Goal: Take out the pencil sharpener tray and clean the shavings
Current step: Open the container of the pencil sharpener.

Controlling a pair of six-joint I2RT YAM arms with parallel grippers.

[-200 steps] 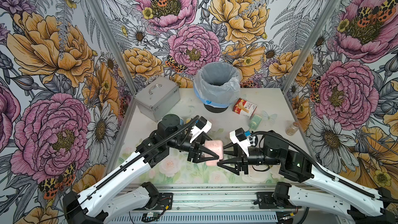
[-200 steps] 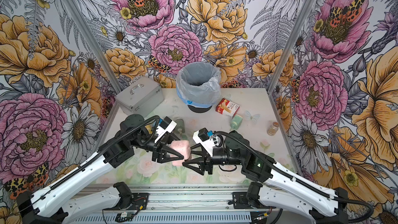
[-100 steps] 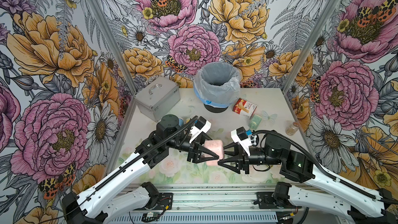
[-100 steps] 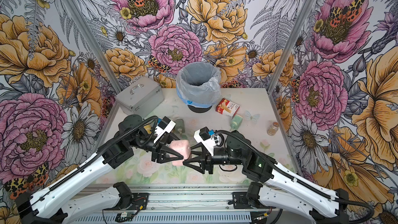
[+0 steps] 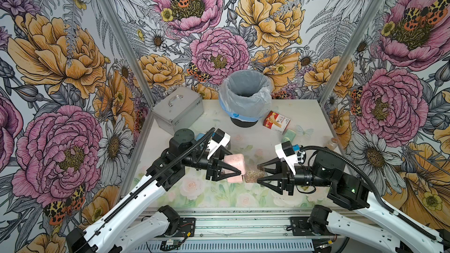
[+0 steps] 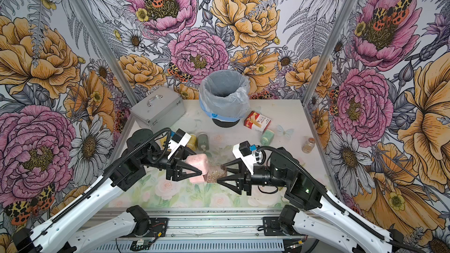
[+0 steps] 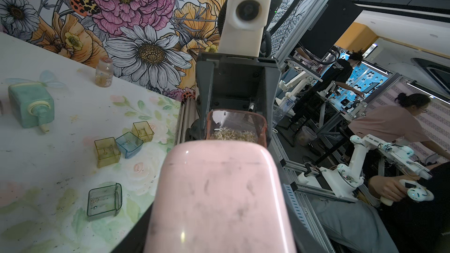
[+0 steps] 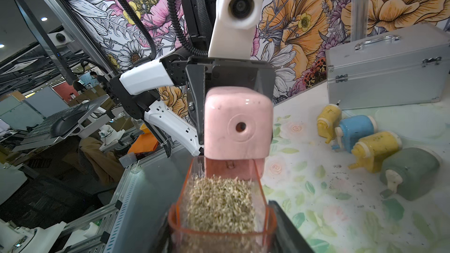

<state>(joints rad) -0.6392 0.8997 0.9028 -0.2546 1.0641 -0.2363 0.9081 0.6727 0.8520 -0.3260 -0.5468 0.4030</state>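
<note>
Pulled partly out since before, tray [image 5: 253, 175] grasped by right gripper [image 5: 258, 174]; left gripper [image 5: 237, 167] clamps pink sharpener [image 5: 233, 160].

A pale pink, smudged with dark marks, is shown by the pencil sharpener [image 7: 224, 198]. Its tray [image 8: 260, 186] is tinted a clear orange-red. The shavings [image 8: 219, 205] are seen as beige-brown in the tray and as dark specks on the worktop [image 5: 214, 192], which is printed with pastel roses and green leaves on a whitish ground. The left pincer [image 5: 237, 165] and the right pincer [image 5: 257, 173] are coloured black.

The walls [image 5: 219, 52] are covered with pink and orange blooms, white daisies and orange-black spotted moths. The bin [image 5: 243, 104] is lined in translucent grey with a blue band. The case [image 5: 179, 110] is finished in silver, and the box [image 5: 276, 120] is printed red and white. A yellow sharpener [image 8: 328, 120], a blue sharpener [image 8: 356, 127], a second yellow sharpener [image 8: 376, 147] and a grey-green sharpener [image 8: 411, 174] are also seen.
</note>
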